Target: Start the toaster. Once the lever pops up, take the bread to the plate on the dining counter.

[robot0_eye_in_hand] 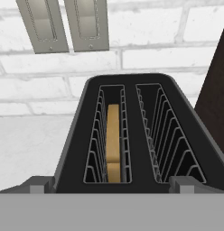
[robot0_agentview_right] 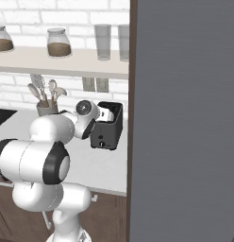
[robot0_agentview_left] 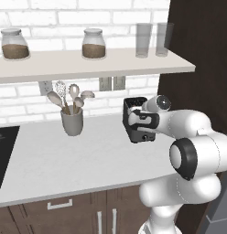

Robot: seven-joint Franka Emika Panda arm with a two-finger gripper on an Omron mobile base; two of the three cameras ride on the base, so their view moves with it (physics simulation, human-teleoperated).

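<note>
— What stands on the counter?
— One toaster [robot0_agentview_left: 139, 119] with two slots [robot0_eye_in_hand: 109, 135], and one slice of bread [robot0_eye_in_hand: 113, 142] in the left slot. Beside it, one grey cup [robot0_agentview_left: 72, 121] holding five utensils [robot0_agentview_left: 68, 96].

— And on the shelf?
— One shelf [robot0_agentview_left: 88, 64], bearing two jars [robot0_agentview_left: 94, 44] with brown contents and two glasses [robot0_agentview_left: 143, 40].

— Anything on the wall?
— Two outlet plates [robot0_eye_in_hand: 64, 22] in the hand view; the left base view shows a third [robot0_agentview_left: 45, 87] farther left.

— And at the counter's left?
— One black cooktop [robot0_agentview_left: 3, 153].

Dark-grey two-slot toaster [robot0_eye_in_hand: 132, 135] stands upright on the white worktop [robot0_agentview_left: 65, 160], tan bread slice [robot0_eye_in_hand: 113, 142] sunk edge-on in its left slot
</note>
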